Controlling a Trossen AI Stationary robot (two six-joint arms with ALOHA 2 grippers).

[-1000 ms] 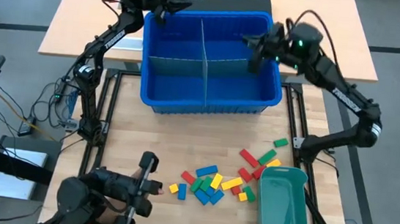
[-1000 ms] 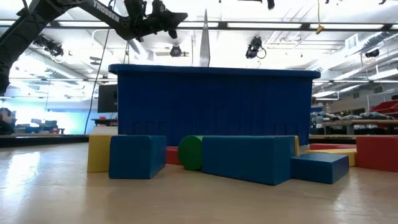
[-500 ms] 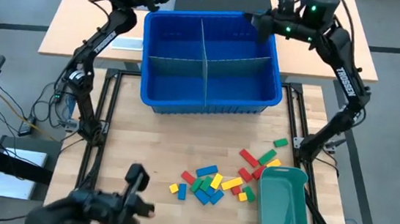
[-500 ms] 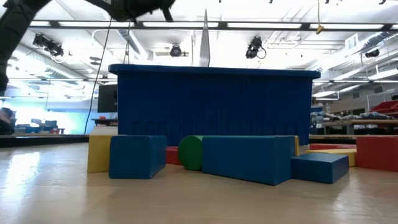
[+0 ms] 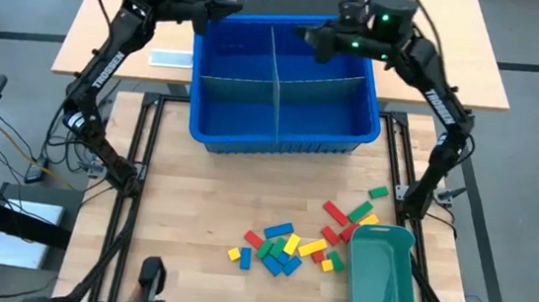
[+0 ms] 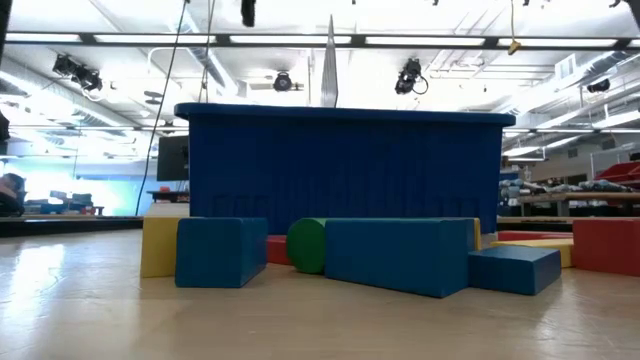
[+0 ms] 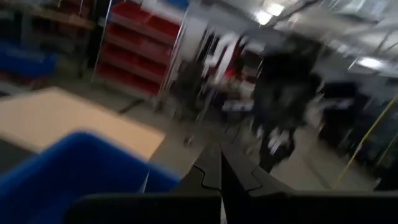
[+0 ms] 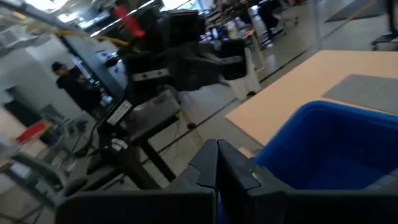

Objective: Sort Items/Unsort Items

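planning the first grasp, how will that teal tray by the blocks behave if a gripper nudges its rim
The teal tray looks like thin empty plastic, so it is probably light and would likely slide on the smooth wooden table rather than resist. Its low, wide shape makes tipping unlikely. Sliding could shove the blocks touching its upper end.

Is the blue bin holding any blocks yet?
Empty. The high view shows all four compartments of the blue bin bare; the blocks lie on the table.

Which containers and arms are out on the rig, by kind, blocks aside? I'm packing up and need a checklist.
Bin: 1
Tray: 1
Arms: at least 3, the left arm, the right arm and another black arm at the lower left of the high view
Total: at least 5
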